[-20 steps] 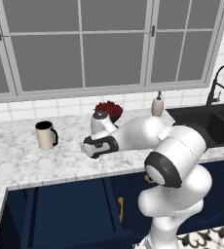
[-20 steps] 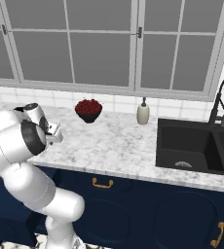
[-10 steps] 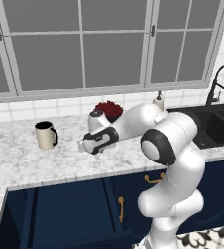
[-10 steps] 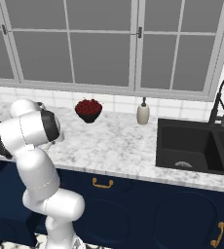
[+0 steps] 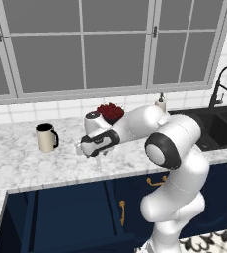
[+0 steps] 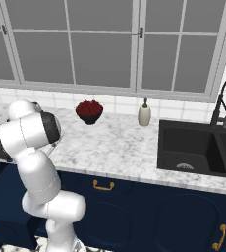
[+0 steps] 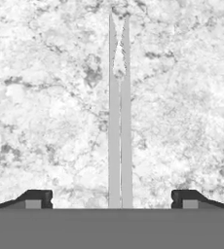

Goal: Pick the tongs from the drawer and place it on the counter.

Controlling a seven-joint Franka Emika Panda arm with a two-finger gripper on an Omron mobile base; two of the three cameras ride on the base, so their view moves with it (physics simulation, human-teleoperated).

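Hand view shows my pincer (image 7: 112, 198) spread wide, fingertips (image 7: 36, 198) clear of the thin silvery metal tongs (image 7: 119, 121) lying between them on the white marble tabletop (image 7: 46, 97); arm reaches left, low.

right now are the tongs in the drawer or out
Out: the tongs lie on the counter, with the open tool's fingertips apart either side.

Tongs (image 7: 119, 121) on counter (image 7: 46, 97), between tool's (image 7: 112, 198) spread fingertips.
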